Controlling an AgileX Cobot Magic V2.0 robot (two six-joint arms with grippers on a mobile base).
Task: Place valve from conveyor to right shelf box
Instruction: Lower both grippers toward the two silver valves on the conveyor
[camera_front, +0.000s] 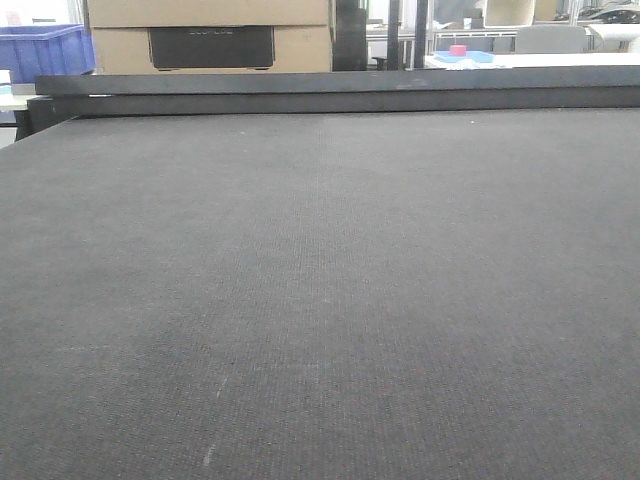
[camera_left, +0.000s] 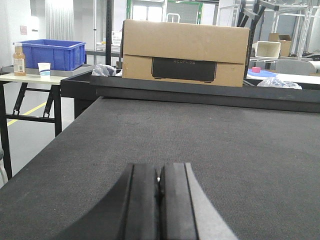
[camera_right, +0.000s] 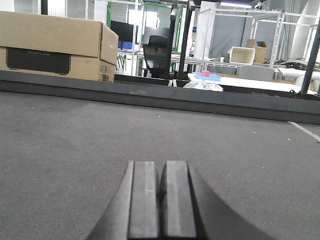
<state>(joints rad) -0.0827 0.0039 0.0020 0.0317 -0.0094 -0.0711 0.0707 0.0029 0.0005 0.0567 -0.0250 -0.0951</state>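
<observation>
With no valve visible on the conveyor (camera_front: 320, 300) this side of the cardboard box (camera_left: 185, 52), and left tool (camera_left: 158, 200) and right tool (camera_right: 161, 200) both closed on nothing, best wait, then spread the right one before reaching.

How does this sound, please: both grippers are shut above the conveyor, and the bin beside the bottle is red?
Not quite: the bin is blue, not red, as the left wrist view shows. The left gripper and right gripper are shut above the conveyor, and the bin is beside the bottle.
</observation>
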